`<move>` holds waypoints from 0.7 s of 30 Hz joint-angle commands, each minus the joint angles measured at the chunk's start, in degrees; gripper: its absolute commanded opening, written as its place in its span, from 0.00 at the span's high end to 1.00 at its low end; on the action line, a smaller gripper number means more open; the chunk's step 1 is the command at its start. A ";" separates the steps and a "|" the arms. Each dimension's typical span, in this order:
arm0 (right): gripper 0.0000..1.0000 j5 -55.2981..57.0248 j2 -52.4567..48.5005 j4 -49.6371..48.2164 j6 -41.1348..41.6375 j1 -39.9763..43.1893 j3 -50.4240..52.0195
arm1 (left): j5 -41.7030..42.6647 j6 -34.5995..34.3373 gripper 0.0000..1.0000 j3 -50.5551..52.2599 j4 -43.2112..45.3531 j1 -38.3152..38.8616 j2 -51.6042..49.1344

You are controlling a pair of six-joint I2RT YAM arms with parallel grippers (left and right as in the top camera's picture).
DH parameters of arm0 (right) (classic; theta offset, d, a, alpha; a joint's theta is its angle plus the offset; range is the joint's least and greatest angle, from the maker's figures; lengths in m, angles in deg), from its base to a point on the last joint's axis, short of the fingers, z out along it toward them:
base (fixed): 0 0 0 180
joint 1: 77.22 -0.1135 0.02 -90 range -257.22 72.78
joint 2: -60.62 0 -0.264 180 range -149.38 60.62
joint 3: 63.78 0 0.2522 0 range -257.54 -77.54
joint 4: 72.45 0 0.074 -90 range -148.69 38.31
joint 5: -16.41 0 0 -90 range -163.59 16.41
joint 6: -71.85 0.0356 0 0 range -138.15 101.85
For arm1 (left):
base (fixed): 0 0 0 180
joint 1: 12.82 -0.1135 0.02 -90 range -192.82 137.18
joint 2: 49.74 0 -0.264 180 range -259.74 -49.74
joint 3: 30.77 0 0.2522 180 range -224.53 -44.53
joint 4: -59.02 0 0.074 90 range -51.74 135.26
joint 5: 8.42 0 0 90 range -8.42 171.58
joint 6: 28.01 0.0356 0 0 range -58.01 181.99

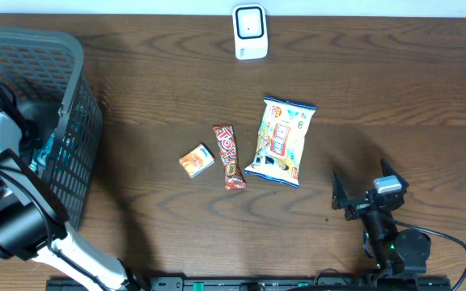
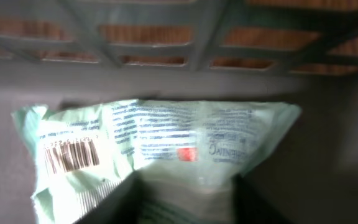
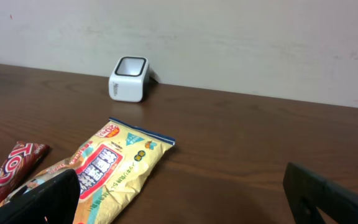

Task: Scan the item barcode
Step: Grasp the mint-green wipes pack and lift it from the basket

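Brown wood table [image 1: 379,81], with a grey basket [image 1: 71,65] at the left end and a white scanner [image 1: 249,32] at the far edge. Down inside the basket, on its floor: a pale green packet [image 2: 154,143], lying flat with its long side going left to right in the left wrist view. Shows its barcode [image 2: 72,158] face up, near the packet's left end. Closing on the packet's near edge: left gripper [image 2: 185,199], one dark finger [image 2: 114,208] on each side. At the right end of the table, right gripper [image 1: 362,196] wide open and empty, well apart from the basket. So most likely the left gripper's job, being right there in the basket. Needs a lift up and out, then a trip right and away to the scanner, barcode turned to face its window.
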 commanded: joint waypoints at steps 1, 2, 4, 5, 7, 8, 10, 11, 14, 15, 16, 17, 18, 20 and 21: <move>0.01 0.04 0.31 0.09 -0.09 -0.24 0.20 | 3.56 2.08 0.81 4.39 -4.74 -0.42 -7.69; 0.01 0.02 0.31 0.09 -0.09 -0.24 0.20 | 3.58 2.03 0.92 4.39 -5.86 -0.42 -7.69; 0.01 0.02 0.31 0.09 -0.07 -0.24 0.20 | 3.58 2.03 0.93 4.39 -7.85 -0.42 -7.65; 0.01 0.02 0.31 0.09 -0.07 -0.24 0.20 | 3.58 2.03 0.93 4.39 -8.81 -0.42 -7.54; 0.01 0.02 0.31 0.09 -0.07 -0.24 0.20 | 3.56 2.03 0.93 4.37 -10.25 -0.42 -6.88; 0.01 0.02 0.31 0.09 -0.07 -0.24 0.20 | 3.56 2.03 0.93 4.37 -10.86 -0.42 -6.27; 0.01 0.02 0.31 0.09 -0.07 -0.24 0.20 | 3.56 2.03 0.93 4.37 -11.78 -0.42 -4.24; 0.01 0.02 0.31 0.09 -0.07 -0.24 0.20 | 3.56 2.03 0.93 4.37 -12.15 -0.42 -2.91; 0.01 0.02 0.31 0.09 -0.07 -0.24 0.20 | 3.56 2.05 0.93 4.37 -12.61 -0.42 2.40; 0.01 0.02 0.31 0.09 -0.07 -0.24 0.20 | 3.58 2.03 0.93 4.37 -12.79 -0.42 4.15; 0.01 0.02 0.31 0.09 -0.07 -0.24 0.20 | 3.56 2.03 0.93 4.37 -12.94 -0.42 6.32; 0.01 0.02 0.31 0.09 -0.07 -0.24 0.20 | 3.56 2.05 0.93 4.37 -13.03 -0.42 8.59; 0.01 0.02 0.31 0.09 -0.07 -0.24 0.20 | 3.56 2.05 0.93 4.37 -13.20 -0.42 10.75; 0.01 0.02 0.31 0.09 -0.07 -0.24 0.20 | 3.56 2.05 0.93 4.37 -13.49 -0.42 14.95; 0.01 0.02 0.31 0.09 -0.09 -0.24 0.20 | 3.56 2.03 0.93 4.37 -13.57 -0.42 16.85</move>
